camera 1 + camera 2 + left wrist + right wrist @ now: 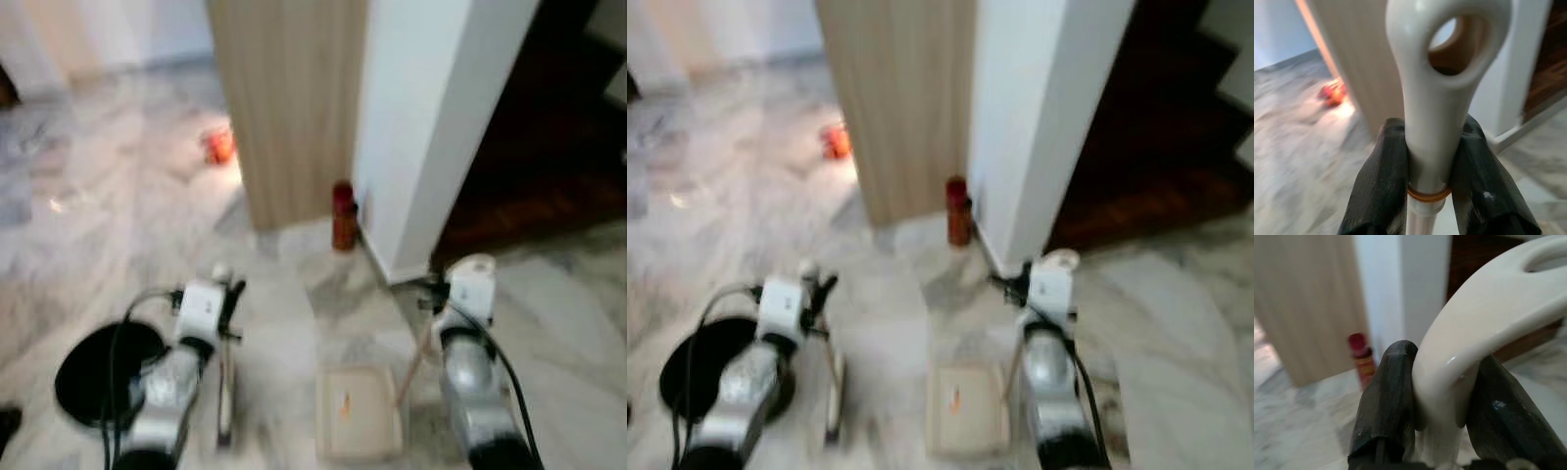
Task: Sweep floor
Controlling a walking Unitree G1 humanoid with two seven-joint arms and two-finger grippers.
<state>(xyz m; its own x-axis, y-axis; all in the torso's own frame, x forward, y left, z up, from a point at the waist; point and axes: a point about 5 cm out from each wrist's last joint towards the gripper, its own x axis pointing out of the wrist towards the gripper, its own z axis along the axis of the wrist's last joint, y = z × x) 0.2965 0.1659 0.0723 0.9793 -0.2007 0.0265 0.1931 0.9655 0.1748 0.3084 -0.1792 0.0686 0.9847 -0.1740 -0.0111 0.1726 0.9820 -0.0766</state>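
My left gripper (pixel 1431 128) is shut on the cream broom handle (pixel 1430 93), just under its hanging hole. Below that gripper (pixel 231 294) the broom (pixel 225 392) reaches down to the marble floor. My right gripper (pixel 1444 360) is shut on the curved cream dustpan handle (pixel 1474 318). The cream dustpan (pixel 358 416) lies flat on the floor between my arms, with a small orange bit inside it. Some orange litter (pixel 219 145) lies further off, left of a wooden panel (pixel 294 98).
A red bottle (pixel 343 215) stands at the foot of the wooden panel and the white pillar (pixel 431 117). Dark wooden stairs (pixel 549 157) rise at the right. A black round object (pixel 93 377) lies on the floor by my left arm. Open marble floor (pixel 98 215) spreads to the left.
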